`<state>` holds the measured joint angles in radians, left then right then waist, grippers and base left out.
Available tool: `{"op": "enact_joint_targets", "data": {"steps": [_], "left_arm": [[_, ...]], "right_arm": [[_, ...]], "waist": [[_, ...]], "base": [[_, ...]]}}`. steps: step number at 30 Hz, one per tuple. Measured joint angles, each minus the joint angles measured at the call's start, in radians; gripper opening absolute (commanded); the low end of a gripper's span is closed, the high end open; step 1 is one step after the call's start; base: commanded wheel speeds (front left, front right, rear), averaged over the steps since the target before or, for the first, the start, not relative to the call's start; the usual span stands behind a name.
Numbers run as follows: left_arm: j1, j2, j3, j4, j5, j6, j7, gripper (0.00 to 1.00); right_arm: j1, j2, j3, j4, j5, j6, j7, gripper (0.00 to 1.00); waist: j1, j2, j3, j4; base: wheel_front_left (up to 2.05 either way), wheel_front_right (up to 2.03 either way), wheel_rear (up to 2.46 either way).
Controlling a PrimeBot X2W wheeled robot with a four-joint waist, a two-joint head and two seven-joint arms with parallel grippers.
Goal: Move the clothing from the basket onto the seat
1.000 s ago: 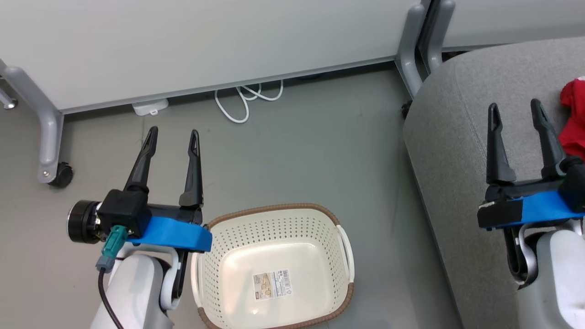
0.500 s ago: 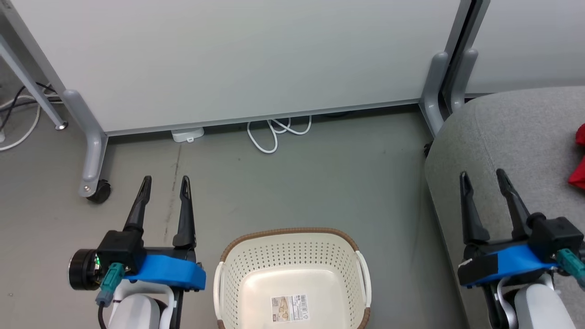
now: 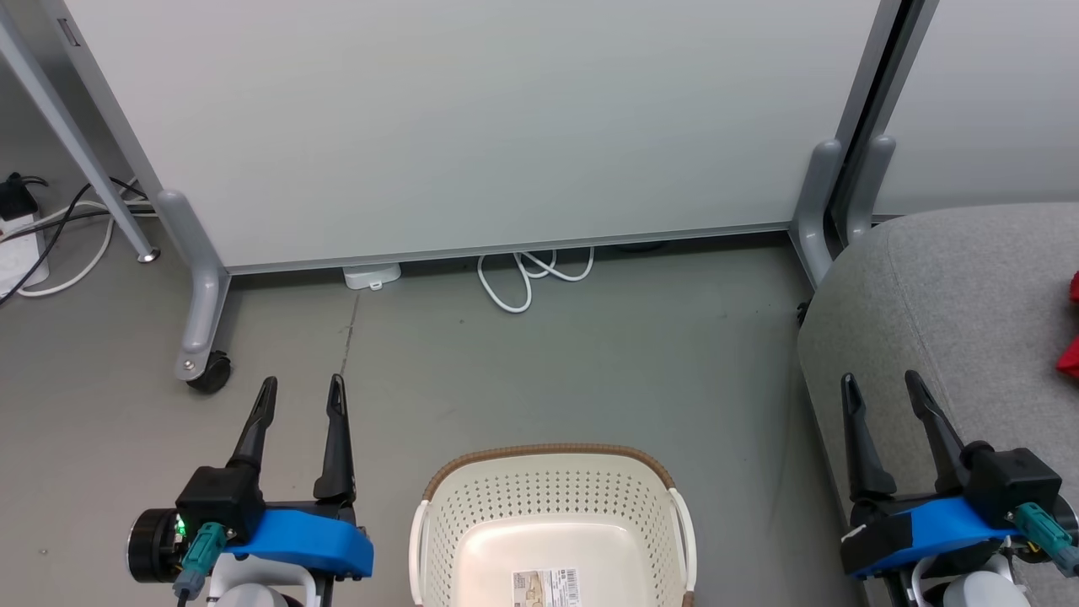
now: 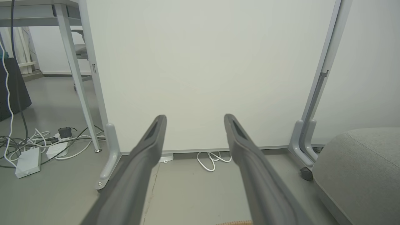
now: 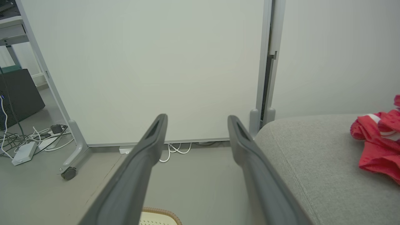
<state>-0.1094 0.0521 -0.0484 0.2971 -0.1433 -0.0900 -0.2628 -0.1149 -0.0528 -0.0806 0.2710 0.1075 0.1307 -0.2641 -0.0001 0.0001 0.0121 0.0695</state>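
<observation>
The cream perforated basket [image 3: 552, 506] with a brown rim sits on the floor at the bottom middle of the head view, with just a label on its bottom. Red clothing [image 5: 378, 143] with white stripes lies on the grey seat [image 5: 312, 162], far right; a red sliver of the clothing [image 3: 1070, 358] shows at the head view's right edge on the seat [image 3: 952, 303]. My left gripper [image 3: 301, 389] hovers open left of the basket, holding nothing. My right gripper [image 3: 879, 384] is open over the seat's left edge, apart from the clothing. The basket rim [image 5: 161, 212] peeks in low between the right gripper's fingers.
A white partition panel [image 3: 472, 126] on grey castor feet [image 3: 202, 371] stands behind the basket. A white cable loop [image 3: 527, 274] lies at its base. Power strips and cables [image 4: 34, 150] clutter the floor at the far left, by a table leg [image 3: 80, 143].
The head camera has tilted up, so basket and seat slid down and right in the picture. Both grippers stay open and sit lower in view; less clothing shows.
</observation>
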Motion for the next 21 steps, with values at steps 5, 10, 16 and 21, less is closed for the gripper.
{"op": "enact_joint_targets", "data": {"steps": [5, 10, 16, 21], "left_arm": [[0.002, -0.001, -0.002, 0.008, -0.007, -0.004, 0.000, 1.00], [0.004, 0.000, -0.006, 0.009, -0.013, -0.005, 0.000, 1.00], [0.005, -0.001, -0.009, 0.015, -0.014, -0.005, 0.000, 1.00], [0.006, -0.001, -0.012, 0.020, -0.014, -0.005, 0.000, 0.00]], "right_arm": [[0.005, 0.001, 0.003, 0.006, 0.012, 0.000, 0.000, 1.00], [0.015, 0.001, 0.006, 0.012, 0.026, 0.000, 0.000, 1.00], [0.015, 0.001, 0.007, 0.017, 0.029, 0.000, 0.000, 1.00], [0.016, 0.002, 0.007, 0.022, 0.032, 0.000, 0.000, 0.00]], "waist": [[0.0000, 0.0000, -0.009, 0.005], [0.0001, 0.0000, -0.017, 0.007], [0.0001, 0.0000, -0.020, 0.007], [0.0001, 0.0000, -0.021, 0.008]], "base": [[0.00, 0.00, 0.00], [0.00, 0.00, 0.00], [0.00, 0.00, 0.00], [0.00, 0.00, 0.00]]}}
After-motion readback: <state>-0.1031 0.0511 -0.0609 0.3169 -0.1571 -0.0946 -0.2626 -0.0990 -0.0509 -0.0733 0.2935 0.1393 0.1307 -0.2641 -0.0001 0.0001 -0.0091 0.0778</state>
